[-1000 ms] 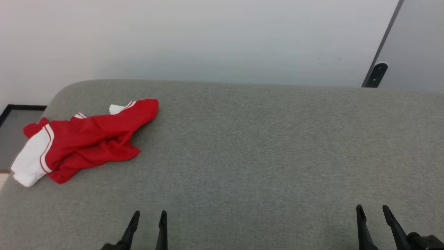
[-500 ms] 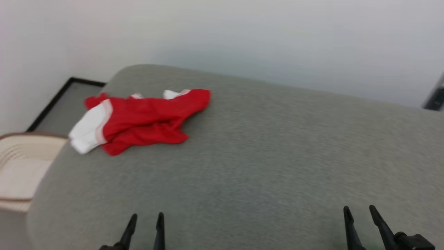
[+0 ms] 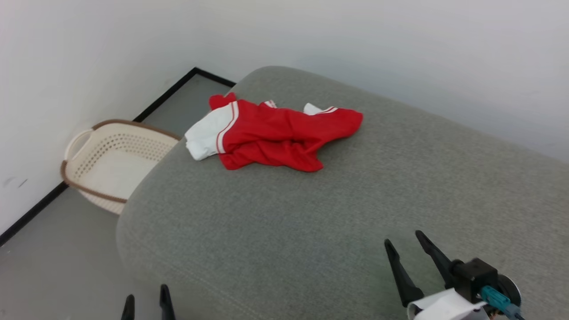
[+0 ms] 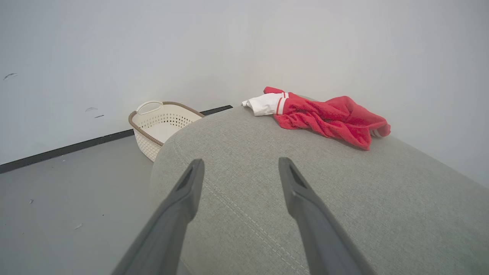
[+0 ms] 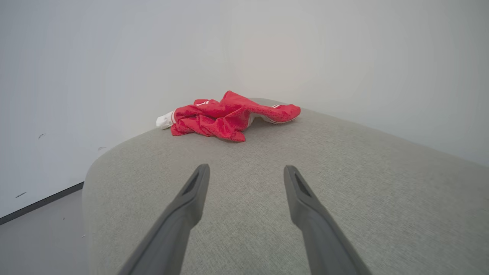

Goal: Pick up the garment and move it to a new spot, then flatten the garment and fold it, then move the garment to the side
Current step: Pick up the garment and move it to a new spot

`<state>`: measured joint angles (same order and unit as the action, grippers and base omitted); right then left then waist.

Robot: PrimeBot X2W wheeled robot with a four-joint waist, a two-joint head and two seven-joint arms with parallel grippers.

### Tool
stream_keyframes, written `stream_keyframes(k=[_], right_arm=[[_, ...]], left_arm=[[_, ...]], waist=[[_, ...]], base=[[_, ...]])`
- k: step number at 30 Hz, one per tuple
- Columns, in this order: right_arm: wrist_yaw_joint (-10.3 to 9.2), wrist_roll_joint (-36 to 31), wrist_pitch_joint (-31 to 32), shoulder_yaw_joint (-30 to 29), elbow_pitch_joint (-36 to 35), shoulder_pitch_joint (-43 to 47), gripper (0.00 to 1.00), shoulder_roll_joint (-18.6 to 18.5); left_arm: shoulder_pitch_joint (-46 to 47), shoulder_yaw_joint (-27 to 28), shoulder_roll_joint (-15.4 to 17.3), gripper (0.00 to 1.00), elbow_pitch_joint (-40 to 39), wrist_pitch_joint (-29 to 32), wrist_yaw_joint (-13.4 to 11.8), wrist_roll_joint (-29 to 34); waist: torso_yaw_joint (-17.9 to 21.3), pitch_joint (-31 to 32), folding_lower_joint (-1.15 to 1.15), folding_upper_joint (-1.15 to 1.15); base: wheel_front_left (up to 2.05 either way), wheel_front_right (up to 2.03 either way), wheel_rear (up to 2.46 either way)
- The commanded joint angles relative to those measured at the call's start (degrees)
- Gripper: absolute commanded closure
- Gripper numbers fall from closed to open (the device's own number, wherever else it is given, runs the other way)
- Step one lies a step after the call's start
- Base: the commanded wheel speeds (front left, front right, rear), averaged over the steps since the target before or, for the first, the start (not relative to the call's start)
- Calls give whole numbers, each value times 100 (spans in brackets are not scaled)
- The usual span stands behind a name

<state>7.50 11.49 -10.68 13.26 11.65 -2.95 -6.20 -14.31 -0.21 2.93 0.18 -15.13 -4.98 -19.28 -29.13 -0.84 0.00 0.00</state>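
Observation:
The garment (image 3: 275,135) lies crumpled near the far left corner of the grey cushioned surface (image 3: 355,200): red cloth, a white sleeve with red stripes toward the left edge; its printed number is hidden in the folds. It also shows as the garment (image 4: 324,116) and the garment (image 5: 225,116) far ahead of each gripper. My left gripper (image 3: 146,302) is open at the surface's near left corner, holding nothing. My right gripper (image 3: 404,246) is open over the near right part, empty as well. In both wrist views, the left gripper (image 4: 238,166) and the right gripper (image 5: 246,172) stand well short of the cloth.
A cream perforated laundry basket (image 3: 111,162) with a brown rim stands on the grey floor (image 3: 53,258) left of the surface, against the white wall (image 3: 66,66). The basket (image 4: 160,122) sits just past the surface's rounded corner. A white wall also runs behind the surface.
The head camera has swung to the left, bringing the basket and floor into view. The garment lies as before. Both grippers stay open and sit further left in the picture.

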Motion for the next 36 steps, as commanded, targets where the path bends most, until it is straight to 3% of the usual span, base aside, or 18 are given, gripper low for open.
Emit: stream_keyframes(k=[1, 7, 10, 15, 20, 26, 30, 36], right_arm=[[-2, 82, -6, 120, 63, -133, 0, -54], [-2, 284, -95, 330, 269, -359, 0, -201], [-2, 337, -133, 342, 298, -337, 0, -252], [-2, 269, -196, 71, 192, -117, 0, -246], [-2, 62, -188, -387, -142, 257, 0, -159], [-2, -134, 61, -508, -855, 183, 0, -212], [-2, -155, 193, -483, -1317, -31, 0, -269], [-2, -71, 149, -326, -1546, -415, 0, -292]], left_arm=[[-78, 2, -6, 0, -90, -4, -83, -74], [-182, -91, -3, 0, -274, -4, -253, -192], [-61, -124, -3, 0, -322, -4, -198, -319], [635, -240, 27, 0, -95, -4, 313, 8], [2413, -462, 291, 0, 629, -4, 972, 225], [4452, -481, 759, 0, 1639, 57, 1174, 168], [5903, -319, 1176, 0, 2887, 280, 1227, -254], [7314, -702, 1900, 0, 4721, 845, 1251, -414]], waist=[[-180, -146, 0, 0], [-166, -157, 0, 0], [-144, -150, 0, 0], [-49, -173, 0, 0], [89, -267, 0, 0], [859, -883, 0, 0], [1460, -1430, 0, 0], [2221, -2112, 0, 0]], base=[[-5, -5, -5], [-10, -10, -10], [0, 0, 0], [0, 0, 0], [0, 0, 0], [0, 0, 0], [0, 0, 0], [0, 0, 0]])
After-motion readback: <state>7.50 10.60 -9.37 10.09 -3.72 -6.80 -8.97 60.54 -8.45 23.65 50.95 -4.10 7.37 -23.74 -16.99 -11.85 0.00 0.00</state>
